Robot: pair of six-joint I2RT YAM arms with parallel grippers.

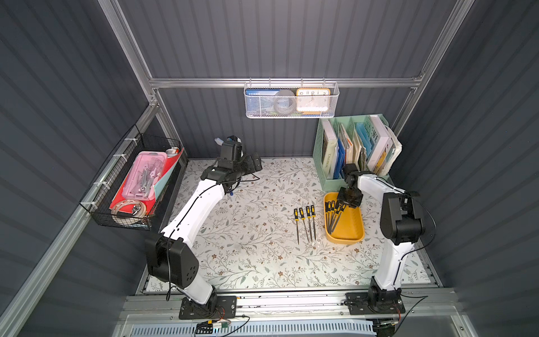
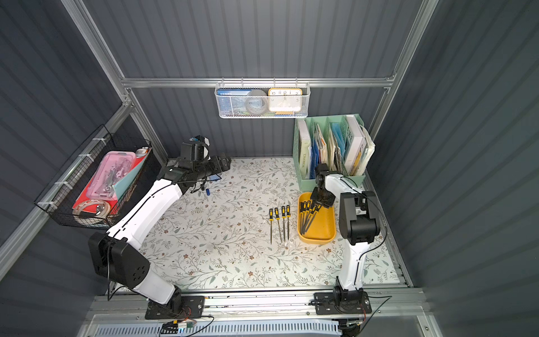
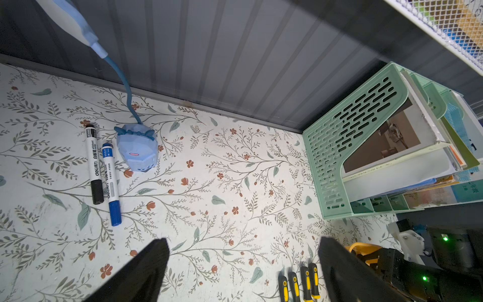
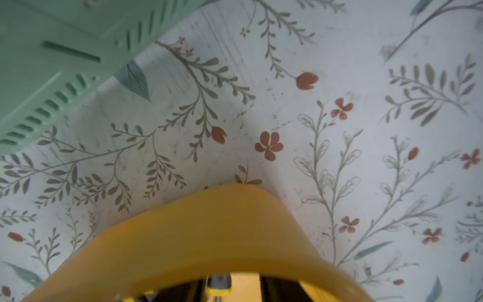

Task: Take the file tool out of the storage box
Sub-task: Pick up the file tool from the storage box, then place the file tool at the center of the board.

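Our right end effector (image 1: 344, 203) dips into the upper end of the storage box (image 1: 348, 237), right of centre in both top views. It is narrowed around one file handle (image 4: 219, 283), and we cannot tell whether it grips. Other boxed files (image 1: 331, 221) lie inside. Four loose files (image 1: 305, 221) lie on the tabletop (image 1: 248, 251) just left of the box. Our left end effector (image 3: 243, 264) gapes wide, holding nothing, at upper left.
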